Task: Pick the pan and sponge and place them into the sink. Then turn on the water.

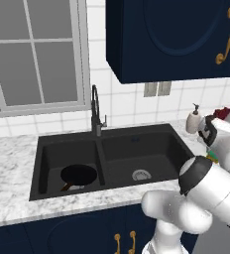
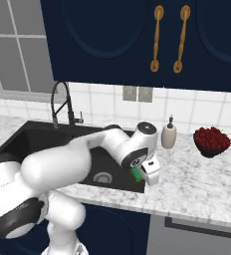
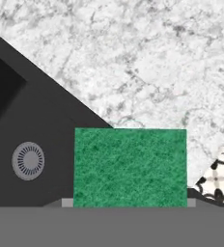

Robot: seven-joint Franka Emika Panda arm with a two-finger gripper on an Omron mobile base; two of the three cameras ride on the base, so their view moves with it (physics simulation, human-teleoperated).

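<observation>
My gripper (image 2: 146, 174) is shut on the sponge (image 3: 130, 166), whose green top spans the gap between the two fingertips (image 3: 67, 202). The gripper holds the sponge (image 2: 136, 173) just above the front right corner of the black sink (image 2: 118, 183), over the seam between rim and marble counter. A sliver of the sponge (image 1: 214, 158) shows behind my arm. The black pan (image 1: 79, 174) lies in the left basin with its brown handle pointing toward the front. The right basin's silver drain (image 3: 28, 160) is bare. The dark faucet (image 1: 94, 111) stands behind the divider, and the water is out of view.
A white soap dispenser (image 2: 169, 135) and a dark bowl of red fruit (image 2: 212, 140) stand on the counter right of the sink. Dark blue wall cabinets (image 2: 137, 40) hang above. Open marble counter (image 2: 197, 179) lies in front of the bowl.
</observation>
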